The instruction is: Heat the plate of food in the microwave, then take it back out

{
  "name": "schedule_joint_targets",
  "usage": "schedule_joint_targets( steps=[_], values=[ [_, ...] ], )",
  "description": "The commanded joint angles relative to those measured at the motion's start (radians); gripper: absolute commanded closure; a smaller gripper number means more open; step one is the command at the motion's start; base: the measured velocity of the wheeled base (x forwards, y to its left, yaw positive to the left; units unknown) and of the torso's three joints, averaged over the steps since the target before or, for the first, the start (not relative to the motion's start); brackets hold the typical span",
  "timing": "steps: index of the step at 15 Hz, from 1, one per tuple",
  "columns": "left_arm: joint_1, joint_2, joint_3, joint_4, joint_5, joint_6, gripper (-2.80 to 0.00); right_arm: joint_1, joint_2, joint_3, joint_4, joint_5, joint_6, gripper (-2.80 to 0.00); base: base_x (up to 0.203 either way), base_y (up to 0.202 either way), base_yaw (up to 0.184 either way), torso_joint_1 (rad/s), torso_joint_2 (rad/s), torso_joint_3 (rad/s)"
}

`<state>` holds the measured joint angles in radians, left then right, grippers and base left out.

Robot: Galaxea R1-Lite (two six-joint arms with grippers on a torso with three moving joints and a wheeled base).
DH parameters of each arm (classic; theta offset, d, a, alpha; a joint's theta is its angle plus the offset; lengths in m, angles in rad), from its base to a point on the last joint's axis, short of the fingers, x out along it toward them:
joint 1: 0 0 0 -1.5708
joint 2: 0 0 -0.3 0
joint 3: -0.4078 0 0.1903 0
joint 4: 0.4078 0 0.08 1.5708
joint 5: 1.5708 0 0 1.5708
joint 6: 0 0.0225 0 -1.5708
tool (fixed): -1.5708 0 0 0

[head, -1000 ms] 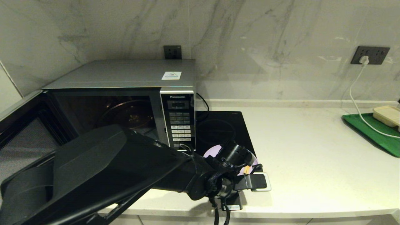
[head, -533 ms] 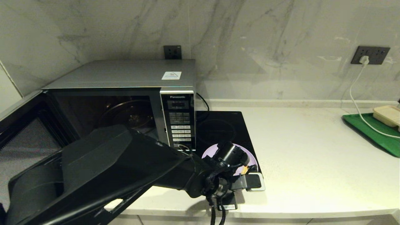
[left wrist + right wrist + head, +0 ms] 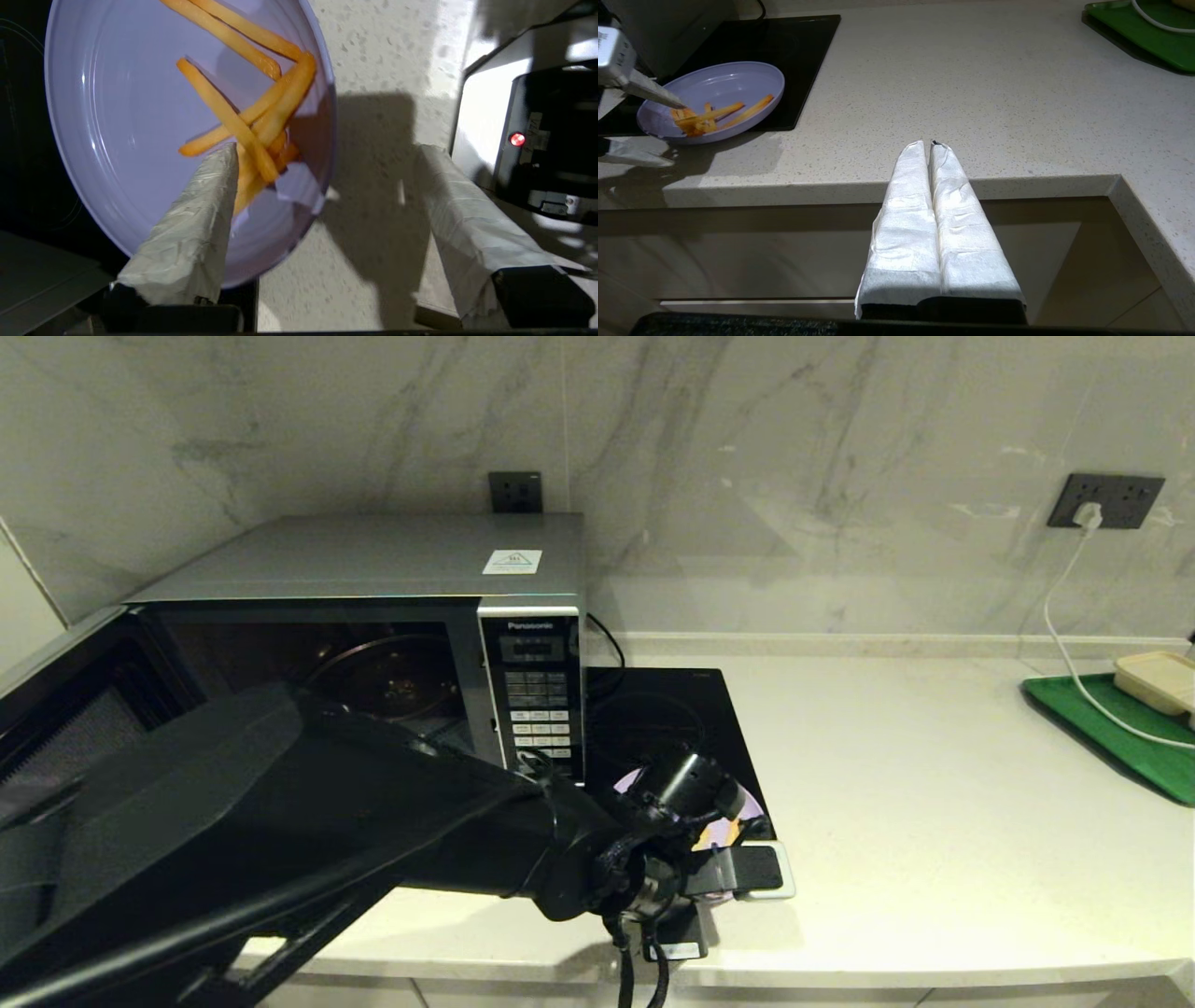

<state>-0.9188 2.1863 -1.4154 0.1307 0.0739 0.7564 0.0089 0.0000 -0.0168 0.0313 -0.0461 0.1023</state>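
Note:
The lilac plate of fries (image 3: pixel 747 812) (image 3: pixel 140 116) (image 3: pixel 714 91) lies at the front corner of the black hob, partly over the counter. My left gripper (image 3: pixel 742 870) (image 3: pixel 324 154) is open and straddles the plate's near rim: one taped finger (image 3: pixel 196 219) lies over the fries inside, the other (image 3: pixel 462 214) stands outside above the counter. The silver microwave (image 3: pixel 373 560) stands at the left with its door (image 3: pixel 56 747) swung open and a glass turntable (image 3: pixel 392 677) inside. My right gripper (image 3: pixel 930 144) is shut, parked before the counter's front edge.
The black induction hob (image 3: pixel 663 719) sits right of the microwave. A green tray (image 3: pixel 1111 728) with a beige lidded box (image 3: pixel 1158 679) and a white cable (image 3: pixel 1064 635) is at the far right. Pale counter (image 3: pixel 915 784) lies between.
My left arm has swung leftward and the gripper has slid slightly left, opened and risen a little. The plate and right gripper have not moved.

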Motion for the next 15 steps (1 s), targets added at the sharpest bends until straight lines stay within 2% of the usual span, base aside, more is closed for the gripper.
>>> schedule_joint_targets(
  steps=[1, 3, 4, 5, 12, 13, 15],
  values=[
    [-0.017, -0.089, 0.041, 0.009, 0.006, -0.006, -2.8, 0.0, 0.0, 0.0, 0.001, 0.0, 0.0, 0.0, 0.0, 0.0, 0.0, 0.0, 0.0, 0.0],
    [-0.023, -0.143, 0.073, 0.015, 0.015, -0.027, -2.8, 0.0, 0.0, 0.0, 0.001, 0.0, 0.0, 0.0, 0.0, 0.0, 0.0, 0.0, 0.0, 0.0],
    [-0.023, -0.172, 0.098, 0.016, 0.026, -0.03, -1.73, 0.0, 0.0, 0.0, -0.001, 0.0, 0.0, 0.0, 0.0, 0.0, 0.0, 0.0, 0.0, 0.0],
    [-0.021, -0.205, 0.125, 0.017, 0.033, -0.034, 0.0, 0.0, 0.0, 0.0, -0.001, 0.0, 0.0, 0.0, 0.0, 0.0, 0.0, 0.0, 0.0, 0.0],
    [0.015, -0.519, 0.354, 0.026, 0.069, -0.12, 0.0, 0.0, 0.0, 0.0, 0.001, 0.0, 0.0, 0.0, 0.0, 0.0, 0.0, 0.0, 0.0, 0.0],
    [0.036, -0.568, 0.378, 0.027, 0.076, -0.137, 0.0, 0.0, 0.0, 0.0, 0.001, 0.0, 0.0, 0.0, 0.0, 0.0, 0.0, 0.0, 0.0, 0.0],
    [0.131, -0.652, 0.405, 0.027, 0.09, -0.155, 0.0, 0.0, 0.0, 0.0, 0.001, 0.0, 0.0, 0.0, 0.0, 0.0, 0.0, 0.0, 0.0, 0.0]
  ],
)
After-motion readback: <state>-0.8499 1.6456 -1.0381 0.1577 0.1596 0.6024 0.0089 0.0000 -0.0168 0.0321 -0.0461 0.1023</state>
